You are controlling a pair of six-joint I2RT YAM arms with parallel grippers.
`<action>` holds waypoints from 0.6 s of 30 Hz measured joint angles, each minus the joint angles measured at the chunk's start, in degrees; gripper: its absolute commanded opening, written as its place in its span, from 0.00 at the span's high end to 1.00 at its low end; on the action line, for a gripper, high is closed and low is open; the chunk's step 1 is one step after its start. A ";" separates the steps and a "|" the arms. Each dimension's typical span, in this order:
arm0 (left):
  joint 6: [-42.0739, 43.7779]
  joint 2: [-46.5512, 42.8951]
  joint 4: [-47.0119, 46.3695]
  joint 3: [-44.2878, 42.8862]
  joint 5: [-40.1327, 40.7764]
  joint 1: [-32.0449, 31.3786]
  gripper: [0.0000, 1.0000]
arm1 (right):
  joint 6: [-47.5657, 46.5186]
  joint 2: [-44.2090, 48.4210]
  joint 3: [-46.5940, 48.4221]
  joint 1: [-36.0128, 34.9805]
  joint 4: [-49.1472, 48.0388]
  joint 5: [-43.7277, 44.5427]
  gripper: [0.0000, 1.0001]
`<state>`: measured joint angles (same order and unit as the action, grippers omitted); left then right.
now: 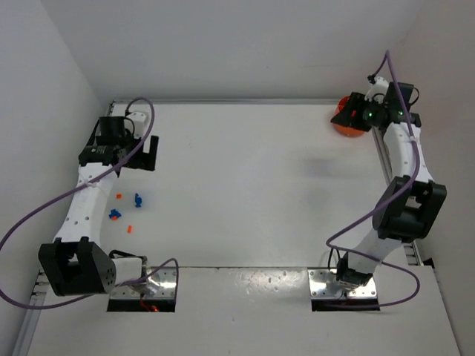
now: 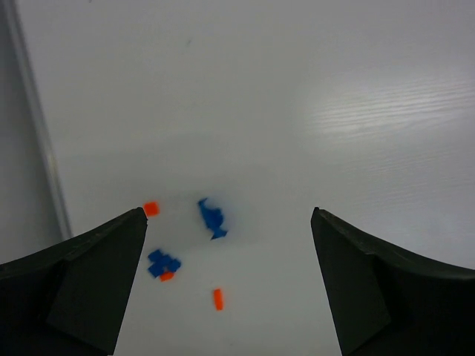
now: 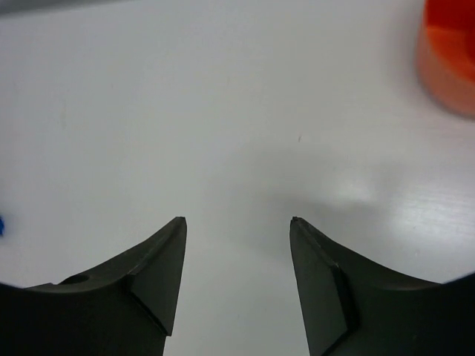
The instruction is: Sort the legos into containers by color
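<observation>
Small legos lie loose on the white table at the left: a blue piece [image 2: 211,217], a blue cluster [image 2: 162,263] with a bit of orange against it, and two orange bricks [image 2: 151,209] [image 2: 217,299]. From above the same blue lego [image 1: 138,199] lies in that group. My left gripper [image 2: 228,215] hangs wide open above and just behind them, holding nothing. The orange container [image 1: 343,126] stands at the far right, partly hidden by my right gripper [image 1: 349,111]. In the right wrist view the container [image 3: 449,59] is at the upper right. The right gripper [image 3: 237,220] is open and empty over bare table.
White walls close in the table [image 1: 245,185] at the back and on the left. A metal rail [image 2: 41,141] runs along the table's left edge. Purple cables loop off both arms.
</observation>
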<state>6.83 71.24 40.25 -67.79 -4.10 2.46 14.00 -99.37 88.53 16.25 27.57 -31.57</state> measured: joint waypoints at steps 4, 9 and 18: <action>4.31 -0.02 2.60 3.87 3.23 8.52 0.05 | -6.73 4.83 -10.08 -2.60 2.54 -1.01 0.39; 11.82 -0.02 5.18 8.94 4.52 16.57 0.24 | -13.62 4.63 -15.87 -3.39 8.57 -1.60 0.38; 24.17 -0.79 6.88 17.79 0.09 20.90 0.36 | -19.26 4.66 -17.55 -4.24 11.87 -1.57 0.38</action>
<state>31.00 70.46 47.13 -50.00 -4.01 23.35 -5.26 -94.72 70.98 12.01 39.44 -33.15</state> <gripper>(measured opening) 0.655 0.615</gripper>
